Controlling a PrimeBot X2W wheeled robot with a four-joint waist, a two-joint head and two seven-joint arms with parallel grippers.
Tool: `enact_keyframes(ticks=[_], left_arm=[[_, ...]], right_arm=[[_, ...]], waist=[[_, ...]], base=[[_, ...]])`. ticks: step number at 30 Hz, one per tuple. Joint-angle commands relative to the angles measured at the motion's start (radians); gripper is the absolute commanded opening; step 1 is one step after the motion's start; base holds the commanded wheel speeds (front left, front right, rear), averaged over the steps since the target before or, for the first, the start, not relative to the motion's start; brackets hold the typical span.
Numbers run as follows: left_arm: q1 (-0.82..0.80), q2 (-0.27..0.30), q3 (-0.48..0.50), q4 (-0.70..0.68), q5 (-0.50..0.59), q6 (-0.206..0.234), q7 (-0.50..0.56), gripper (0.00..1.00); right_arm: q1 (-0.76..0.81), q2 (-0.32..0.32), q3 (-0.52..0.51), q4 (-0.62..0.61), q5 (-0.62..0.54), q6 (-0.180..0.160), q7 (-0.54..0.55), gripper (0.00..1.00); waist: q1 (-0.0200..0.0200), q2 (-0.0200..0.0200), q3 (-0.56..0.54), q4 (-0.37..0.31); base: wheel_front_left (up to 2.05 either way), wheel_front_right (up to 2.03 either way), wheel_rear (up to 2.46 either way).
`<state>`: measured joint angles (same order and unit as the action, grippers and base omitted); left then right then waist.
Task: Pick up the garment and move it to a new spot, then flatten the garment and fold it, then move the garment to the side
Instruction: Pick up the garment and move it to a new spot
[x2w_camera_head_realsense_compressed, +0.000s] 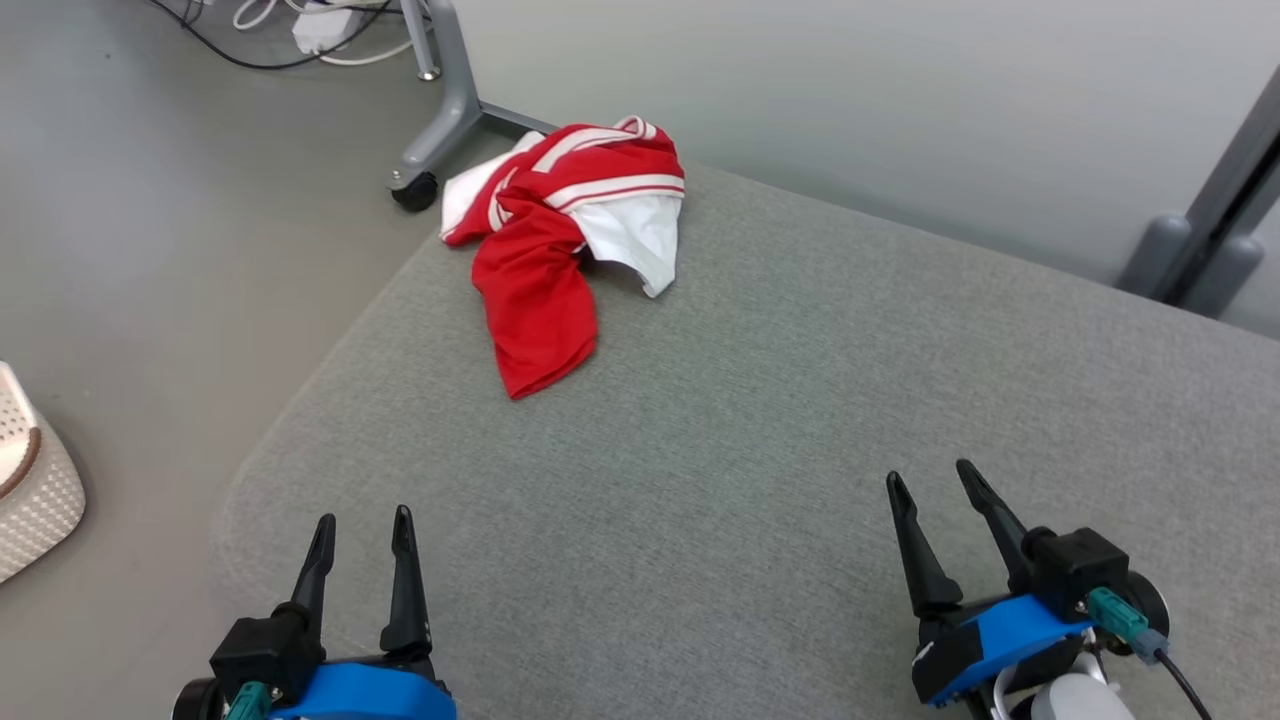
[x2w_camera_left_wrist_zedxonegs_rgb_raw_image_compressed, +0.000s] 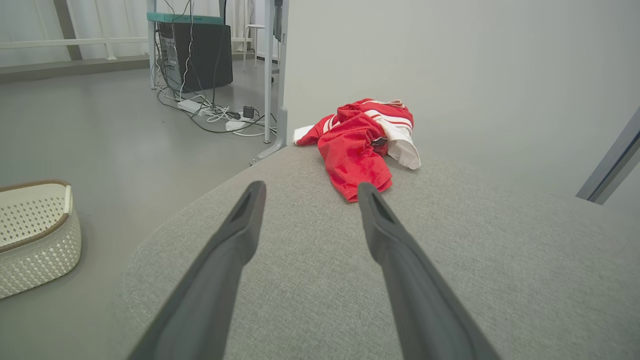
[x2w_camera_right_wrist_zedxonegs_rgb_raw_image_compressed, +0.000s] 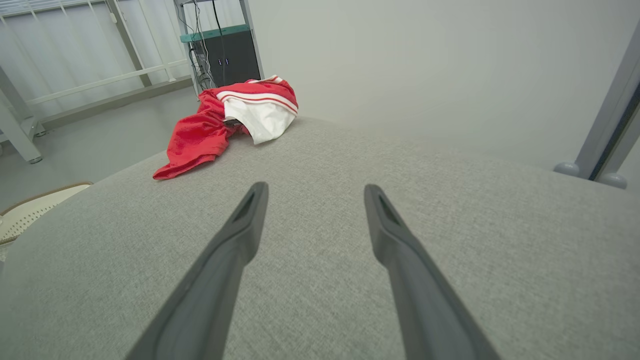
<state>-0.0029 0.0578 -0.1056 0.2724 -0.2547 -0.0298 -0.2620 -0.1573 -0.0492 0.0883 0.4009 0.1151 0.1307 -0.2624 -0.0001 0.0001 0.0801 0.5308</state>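
**Figure. Starting posture for the pick-up.** The garment (x2w_camera_head_realsense_compressed: 565, 230), red with white stripes and a white inner panel, lies crumpled at the far left corner of the grey fabric-covered counter (x2w_camera_head_realsense_compressed: 780, 400). One white fold reaches the counter's edge, near a wheeled frame leg (x2w_camera_head_realsense_compressed: 447, 110). The left tool (x2w_camera_head_realsense_compressed: 363, 516) and the right tool (x2w_camera_head_realsense_compressed: 928, 472) sit low over the near side of the counter, well apart from each other and from the cloth. Both are released, with fingers spread, nothing between them, and tips pointing toward the far side. Judged from this layout, no step of the task is done yet. The broad bare area between the tools and the garment is the likely new spot, since it gives room to flatten and fold. The spread fingers suit a pinch on a raised ridge of the heap, and the left tool lies nearer to it. A white perforated basket (x2w_camera_head_realsense_compressed: 35, 490) stands on the floor to the left, apart from the counter.
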Motion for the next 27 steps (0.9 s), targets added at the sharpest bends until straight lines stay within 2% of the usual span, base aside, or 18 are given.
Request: enact_keyframes(ticks=[1,8,12,17,19,20,21,27], left_arm=[[-0.006,-0.001,0.002,-0.01,0.001,0.001,-0.004,1.0],[-0.083,-0.002,0.051,-0.082,-0.053,-0.002,-0.004,1.0],[-0.236,0.072,0.09,-0.122,-0.033,-0.003,0.002,1.0],[-0.523,0.203,0.119,-0.122,-0.02,-0.032,0.106,1.0],[-0.635,0.249,0.131,-0.087,-0.032,-0.043,0.167,1.0],[-0.786,0.311,0.137,0.004,-0.049,-0.059,0.256,1.0],[-0.829,0.33,0.136,0.038,-0.048,-0.064,0.28,1.0],[-0.94,0.372,0.104,0.225,-0.05,-0.075,0.376,1.0]], right_arm=[[-0.02,-0.003,-0.005,-0.009,-0.007,0.0,-0.004,1.0],[-0.063,-0.003,-0.017,-0.041,-0.054,0.0,0.001,1.0],[-0.094,-0.003,-0.027,-0.073,-0.092,0.0,0.02,1.0],[-0.14,-0.003,-0.036,-0.14,-0.149,0.0,0.055,1.0],[-0.16,-0.003,-0.031,-0.173,-0.167,0.0,0.069,1.0],[-0.186,-0.003,-0.019,-0.226,-0.183,0.0,0.09,1.0],[-0.194,-0.003,-0.013,-0.243,-0.187,0.0,0.096,1.0],[-0.189,-0.003,-0.006,-0.328,-0.204,0.0,0.125,1.0]], waist=[[0.0001,-0.0001,0.008,-0.009],[0.0001,-0.0001,0.082,-0.067],[0.0001,-0.0001,0.143,-0.109],[0.0001,-0.0001,0.237,-0.174],[0.0001,-0.0001,0.279,-0.205],[0.0001,-0.0001,0.34,-0.255],[0.0001,-0.0001,0.36,-0.271],[0.0001,-0.0001,0.441,-0.334]], base=[[0.0,0.0,0.0],[0.0,0.0,0.0],[0.0,0.0,0.0],[0.0,0.0,0.0],[0.0,0.0,0.0],[0.0,0.0,0.0],[0.0,0.0,0.0],[0.0,0.0,0.0]])
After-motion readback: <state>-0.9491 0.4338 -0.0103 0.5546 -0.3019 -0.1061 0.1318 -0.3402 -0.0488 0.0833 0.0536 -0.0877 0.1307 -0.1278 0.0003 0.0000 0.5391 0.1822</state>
